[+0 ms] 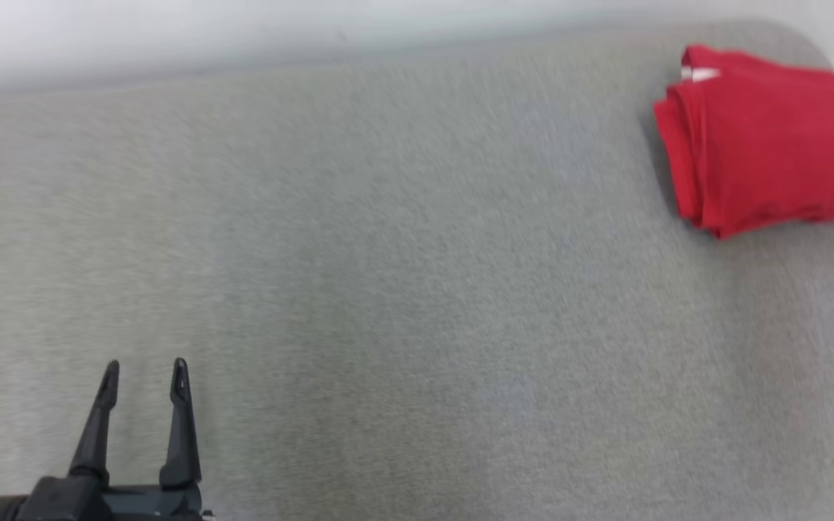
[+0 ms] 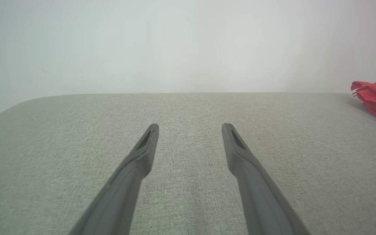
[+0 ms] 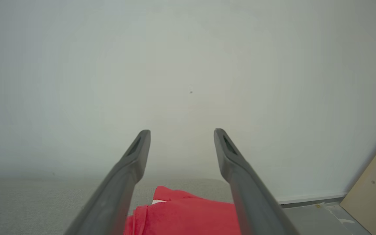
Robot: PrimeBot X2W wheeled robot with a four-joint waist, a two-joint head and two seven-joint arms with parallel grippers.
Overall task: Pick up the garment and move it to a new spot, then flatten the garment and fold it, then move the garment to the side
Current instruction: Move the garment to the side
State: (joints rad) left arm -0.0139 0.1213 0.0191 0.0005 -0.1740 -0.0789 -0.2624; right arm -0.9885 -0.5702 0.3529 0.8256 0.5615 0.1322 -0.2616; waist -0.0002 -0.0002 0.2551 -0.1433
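Red folded garment sits at the far right of the grey cloth-covered table, layers stacked, white trim peeking at the far corner. Reads to me as the last step, the move to the side, w/ the fold already done.

My right gripper hangs high, well clear of the garment, fingers spread wide, nothing between them: released, pointing at the pale wall. My left gripper is at near left, well apart from the garment, also spread and gripping nothing.

Next move, I reckon: draw the right arm back toward the near side.

Containers: no bin or basket I can make out; garment lies directly on the cloth.
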